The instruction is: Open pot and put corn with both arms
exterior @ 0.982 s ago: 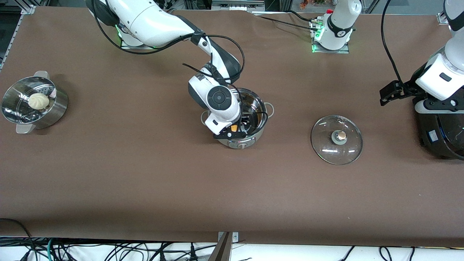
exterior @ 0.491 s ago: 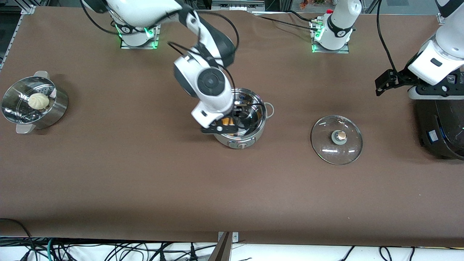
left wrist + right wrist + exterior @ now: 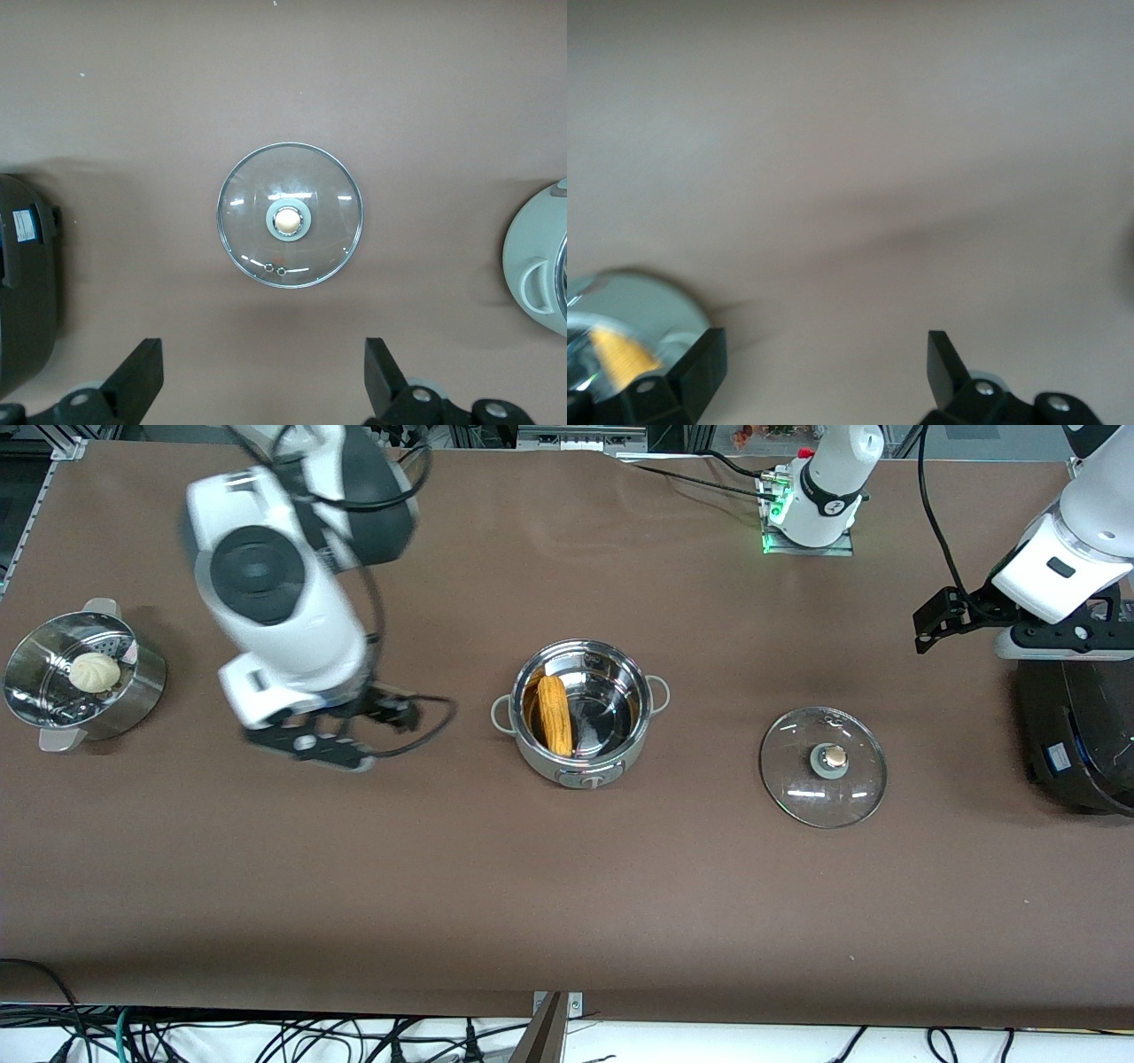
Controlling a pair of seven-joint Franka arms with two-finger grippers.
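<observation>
The steel pot (image 3: 580, 755) stands uncovered in the middle of the table. The yellow-orange corn (image 3: 555, 714) lies inside it, against the wall toward the right arm's end. The glass lid (image 3: 824, 766) lies flat on the table beside the pot, toward the left arm's end. My right gripper (image 3: 306, 746) is open and empty, up over bare table between the steamer and the pot. Its wrist view (image 3: 824, 372) shows the pot (image 3: 647, 310) and corn (image 3: 622, 356) at one edge. My left gripper (image 3: 1054, 638) is open and empty, high up; its wrist view (image 3: 263, 381) looks down on the lid (image 3: 289, 215).
A steel steamer (image 3: 133, 691) with a white bun (image 3: 95, 671) stands at the right arm's end of the table. A black round device (image 3: 1081, 735) sits at the left arm's end, also in the left wrist view (image 3: 27, 283). Cables hang along the front edge.
My right gripper has let go of the corn, risen out of the pot and swung toward the right arm's end. The corn now lies in the pot. The left arm shifted slightly sideways.
</observation>
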